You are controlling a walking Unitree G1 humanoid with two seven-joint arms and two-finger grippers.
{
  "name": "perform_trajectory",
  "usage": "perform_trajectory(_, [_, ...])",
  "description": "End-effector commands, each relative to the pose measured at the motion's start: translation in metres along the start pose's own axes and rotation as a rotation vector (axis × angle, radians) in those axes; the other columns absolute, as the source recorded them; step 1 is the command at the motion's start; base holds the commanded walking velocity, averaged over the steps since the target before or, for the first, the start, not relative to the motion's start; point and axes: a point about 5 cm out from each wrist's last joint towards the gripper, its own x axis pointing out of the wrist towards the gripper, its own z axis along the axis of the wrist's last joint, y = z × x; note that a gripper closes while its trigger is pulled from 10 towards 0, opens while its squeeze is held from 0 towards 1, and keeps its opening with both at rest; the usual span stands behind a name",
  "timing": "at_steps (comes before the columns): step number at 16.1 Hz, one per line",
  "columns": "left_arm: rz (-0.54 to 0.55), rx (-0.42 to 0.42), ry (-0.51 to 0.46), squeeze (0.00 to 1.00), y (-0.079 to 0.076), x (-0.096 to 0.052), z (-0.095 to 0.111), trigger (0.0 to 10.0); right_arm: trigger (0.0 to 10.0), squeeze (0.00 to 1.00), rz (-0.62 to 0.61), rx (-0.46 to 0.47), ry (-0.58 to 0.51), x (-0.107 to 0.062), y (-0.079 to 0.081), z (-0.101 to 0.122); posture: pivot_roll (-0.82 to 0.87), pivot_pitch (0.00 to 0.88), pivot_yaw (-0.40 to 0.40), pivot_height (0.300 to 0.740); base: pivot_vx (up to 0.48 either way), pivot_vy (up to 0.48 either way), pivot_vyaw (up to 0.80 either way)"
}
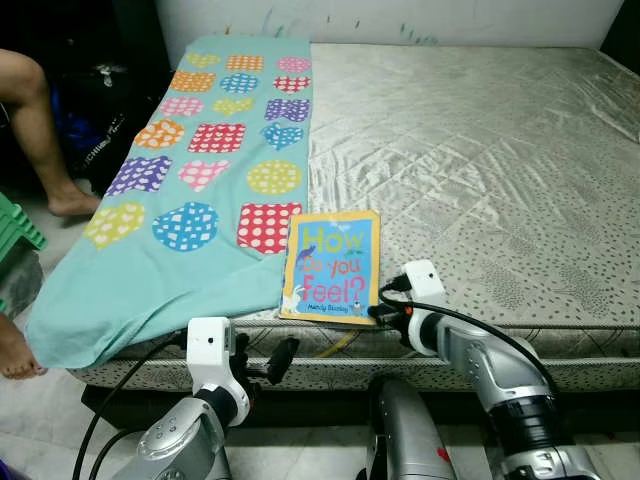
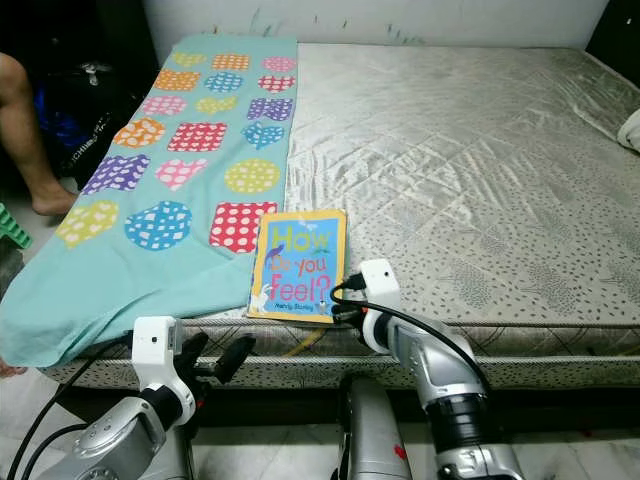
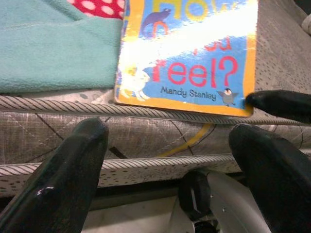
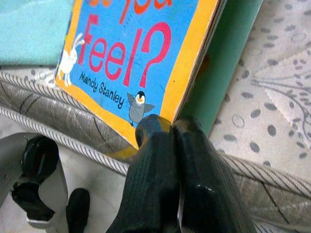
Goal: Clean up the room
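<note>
Black fingers of my right hand [image 4: 167, 128] pinched shut on the book's [image 1: 333, 265] corner; my left hand [image 3: 175, 150] gaped wide, empty.

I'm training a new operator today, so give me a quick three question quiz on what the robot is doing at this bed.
1. True or false: the right gripper is pinching a corner of the book.
2. Which lies directly beside the book on the mattress? A) a pillow B) a teal blanket with spotted patches C) a laptop
3. Fill in: the left gripper hangs below the mattress edge with its fingers ____.

Key: 1 true, shut on the book's near right corner. 2 B. 3 open.
</note>
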Motion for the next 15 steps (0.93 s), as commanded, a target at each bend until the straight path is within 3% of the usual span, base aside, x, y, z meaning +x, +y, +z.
perform_trajectory(1, [0.009, 0.002, 0.014, 0.0, 0.001, -0.001, -0.002, 10.0, 10.0, 0.0, 0.014, 0.001, 0.002, 0.004, 0.006, 0.002, -0.01, 0.027, -0.04, 0.519, 0.0, 0.0, 0.0])
perform_trajectory(2, [0.008, 0.002, 0.015, 0.0, 0.001, -0.001, -0.002, 10.0, 10.0, 0.0, 0.031, 0.0, -0.01, 0.007, 0.01, 0.005, -0.01, 0.027, -0.041, 0.519, 0.0, 0.0, 0.0])
perform_trajectory(3, [0.008, 0.002, 0.016, 0.0, 0.001, -0.001, -0.002, 10.0, 10.0, 0.62, 0.04, 0.009, -0.02, 0.01, 0.013, 0.008, -0.01, 0.027, -0.041, 0.519, 0.0, 0.0, 0.0])
perform_trajectory(4, [0.01, 0.001, 0.017, 0.0, 0.001, -0.001, -0.002, 10.0, 10.0, 1.0, 0.059, 0.012, -0.03, 0.014, 0.02, 0.013, -0.01, 0.027, -0.041, 0.519, 0.0, 0.0, 0.0])
perform_trajectory(8, [0.015, 0.007, 0.018, 0.0, 0.002, -0.002, -0.002, 10.0, 10.0, 1.0, 0.077, 0.009, -0.04, 0.025, 0.029, 0.018, 0.0, 0.027, -0.041, 0.519, 0.0, 0.0, 0.0])
perform_trajectory(15, [0.029, 0.023, 0.029, 0.0, 0.006, -0.009, -0.002, 10.0, 10.0, 1.0, -0.035, 0.054, -0.081, 0.039, 0.014, 0.026, 0.04, 0.036, -0.032, 0.519, 0.0, 0.0, 0.0])
